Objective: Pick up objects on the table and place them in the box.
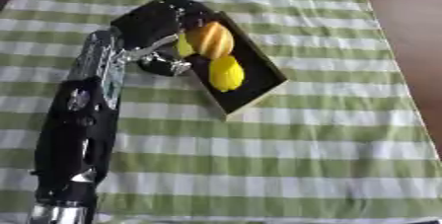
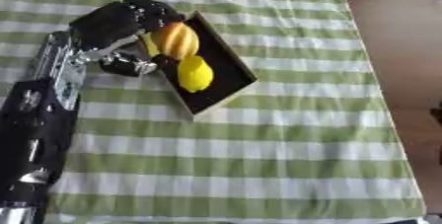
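Left robot hand (image 1: 160, 23) curled over the box (image 1: 259, 77) — touching orange object (image 1: 211, 39).

So, the count: one box (image 1: 255, 77), black inside with a pale rim, sitting on one green and white striped cloth (image 1: 285, 154). In the box there's one orange object (image 1: 212, 39) at the far end and one yellow object (image 1: 225, 73) just below it. A bit of something yellow-green (image 1: 184, 46) shows left of the orange object; can't tell what. One robot hand (image 1: 160, 20) at the box's far end.
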Controlling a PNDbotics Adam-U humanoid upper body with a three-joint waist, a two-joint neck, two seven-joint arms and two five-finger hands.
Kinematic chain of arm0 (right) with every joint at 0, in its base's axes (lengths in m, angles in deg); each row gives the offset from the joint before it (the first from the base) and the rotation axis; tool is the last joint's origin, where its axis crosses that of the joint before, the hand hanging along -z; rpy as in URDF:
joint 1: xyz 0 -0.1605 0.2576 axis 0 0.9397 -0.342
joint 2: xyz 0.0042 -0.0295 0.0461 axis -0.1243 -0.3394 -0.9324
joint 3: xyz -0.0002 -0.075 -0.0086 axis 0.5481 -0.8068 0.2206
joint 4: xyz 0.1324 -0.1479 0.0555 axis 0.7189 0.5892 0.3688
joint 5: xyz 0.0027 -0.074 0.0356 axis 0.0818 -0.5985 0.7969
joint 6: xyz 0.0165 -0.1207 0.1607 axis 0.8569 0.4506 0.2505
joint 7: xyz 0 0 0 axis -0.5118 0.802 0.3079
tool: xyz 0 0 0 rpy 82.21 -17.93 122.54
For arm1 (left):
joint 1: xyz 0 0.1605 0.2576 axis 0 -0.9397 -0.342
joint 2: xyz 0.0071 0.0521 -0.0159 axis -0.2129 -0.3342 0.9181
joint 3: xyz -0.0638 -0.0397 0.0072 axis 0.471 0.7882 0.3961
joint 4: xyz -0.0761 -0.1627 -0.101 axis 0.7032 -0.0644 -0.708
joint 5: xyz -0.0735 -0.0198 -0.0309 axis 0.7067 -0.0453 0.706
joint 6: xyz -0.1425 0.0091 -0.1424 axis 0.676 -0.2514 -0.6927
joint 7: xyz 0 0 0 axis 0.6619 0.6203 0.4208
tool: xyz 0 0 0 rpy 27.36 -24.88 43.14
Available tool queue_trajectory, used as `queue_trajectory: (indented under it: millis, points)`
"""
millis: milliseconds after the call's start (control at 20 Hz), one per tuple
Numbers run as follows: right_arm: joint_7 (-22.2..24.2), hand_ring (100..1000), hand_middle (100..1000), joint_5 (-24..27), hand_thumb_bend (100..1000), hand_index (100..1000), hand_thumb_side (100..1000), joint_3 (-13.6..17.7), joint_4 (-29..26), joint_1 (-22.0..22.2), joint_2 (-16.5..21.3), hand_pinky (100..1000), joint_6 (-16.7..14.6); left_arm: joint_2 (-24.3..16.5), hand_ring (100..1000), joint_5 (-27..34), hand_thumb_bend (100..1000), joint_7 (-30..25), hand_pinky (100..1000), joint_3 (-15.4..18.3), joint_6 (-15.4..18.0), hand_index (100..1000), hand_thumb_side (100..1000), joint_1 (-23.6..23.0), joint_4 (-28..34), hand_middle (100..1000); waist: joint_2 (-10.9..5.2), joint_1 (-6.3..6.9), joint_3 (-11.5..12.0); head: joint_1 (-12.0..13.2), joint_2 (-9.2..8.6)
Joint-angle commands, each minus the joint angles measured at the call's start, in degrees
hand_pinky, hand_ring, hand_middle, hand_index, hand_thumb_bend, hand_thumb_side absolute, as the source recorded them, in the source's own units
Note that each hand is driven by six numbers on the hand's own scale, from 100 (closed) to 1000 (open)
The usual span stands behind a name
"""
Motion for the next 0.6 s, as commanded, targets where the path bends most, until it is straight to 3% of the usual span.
queue_trajectory:
  millis: [50, 250, 350, 450, 500, 600]
  points:
    - [-0.1, 1000, 783, -0.8, 100, 1000, 470, 0.1, -1.0, 0.5, 0.4, 1000, 0.5, -0.1, 912, -0.6, 362, 0.3, 887, -1.0, 0.6, 1000, 528, 0.7, 0.5, 851, -0.89, 0.09, 0.0, -0.3, 0.27]
    - [-0.4, 1000, 782, -1.5, 100, 1000, 470, 0.0, -1.0, 0.8, 0.0, 1000, 0.6, -0.3, 909, 0.2, 387, 0.1, 882, -1.6, 0.7, 1000, 539, 0.6, 0.6, 845, -1.08, 0.12, 0.2, -0.5, 0.27]
    - [-0.6, 1000, 781, -1.8, 100, 1000, 470, 0.0, -1.0, 1.1, -0.2, 1000, 0.9, -0.6, 903, 1.4, 341, 0.1, 877, -2.0, 0.7, 1000, 457, 0.5, 0.9, 837, -1.18, 0.27, 0.3, -0.7, 0.27]
    - [-0.8, 1000, 781, -2.3, 100, 1000, 470, 0.1, -1.0, 1.4, -0.5, 1000, 1.1, -1.3, 892, 4.0, 269, 0.4, 868, -2.7, 0.7, 1000, 260, 0.3, 2.1, 823, -1.3, 0.55, 0.6, -0.9, 0.27]
    - [-1.0, 1000, 781, -2.5, 100, 1000, 470, 0.1, -1.0, 1.6, -0.6, 1000, 1.0, -1.8, 882, 5.8, 153, 0.6, 860, -3.1, 0.7, 985, 100, 0.2, 2.8, 810, -1.37, 0.72, 0.8, -1.1, 0.27]
    - [-1.5, 1000, 781, -2.7, 100, 1000, 470, 0.4, -1.0, 2.1, -0.8, 1000, 0.8, -3.3, 871, 11.5, 100, 1.5, 850, -3.9, 0.7, 970, 100, -0.1, 4.9, 798, -1.55, 1.03, 1.1, -1.7, 0.27]
